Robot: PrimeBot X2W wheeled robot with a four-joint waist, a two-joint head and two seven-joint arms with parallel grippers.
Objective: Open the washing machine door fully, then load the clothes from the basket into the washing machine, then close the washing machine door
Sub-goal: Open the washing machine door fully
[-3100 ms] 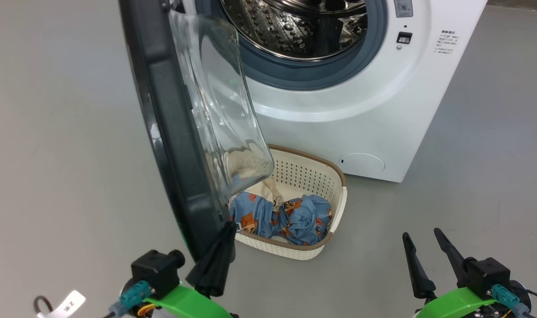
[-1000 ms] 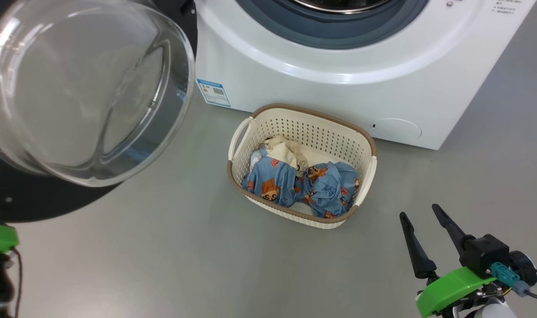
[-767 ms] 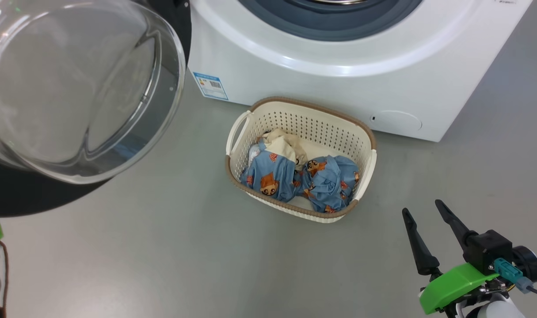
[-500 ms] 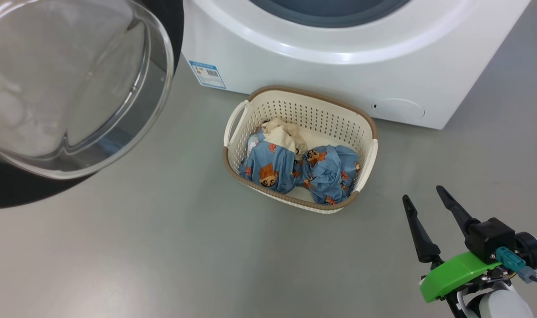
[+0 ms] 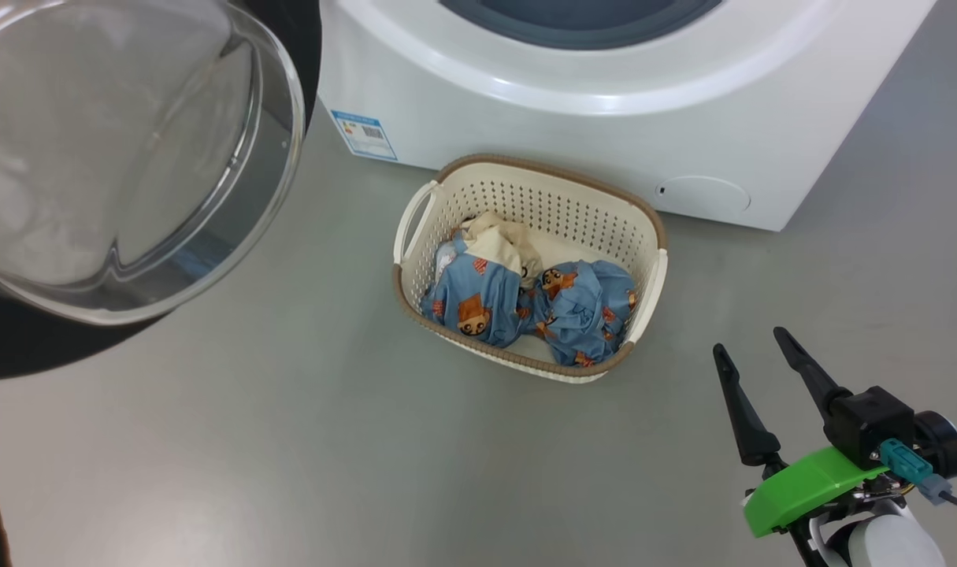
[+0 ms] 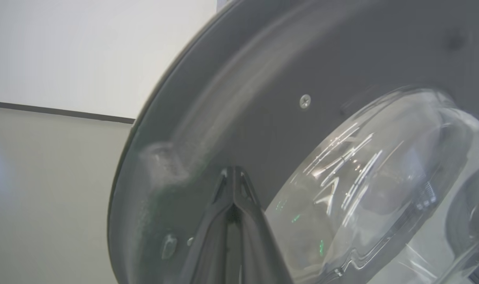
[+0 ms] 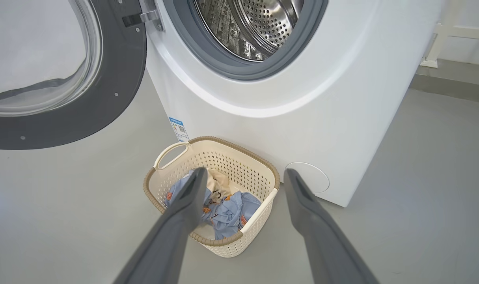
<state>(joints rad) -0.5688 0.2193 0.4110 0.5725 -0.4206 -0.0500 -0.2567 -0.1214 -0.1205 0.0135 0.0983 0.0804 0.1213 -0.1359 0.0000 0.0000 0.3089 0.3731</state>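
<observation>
Right gripper (image 5: 747,340), fingers apart and empty, hangs off the basket's (image 5: 517,362) near right corner. I see the clothes (image 5: 525,303) heaped inside it, ahead-left. My left gripper (image 6: 232,170), pinched together, sits farther off.

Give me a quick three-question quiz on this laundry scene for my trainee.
1. True or false: the washing machine door is swung open.
2. Where are the clothes? A) in the basket; B) spread on the floor; C) inside the drum.
3. Fill in: the right tool has its jaws ___.
Key: 1 true; 2 A; 3 open.
</observation>
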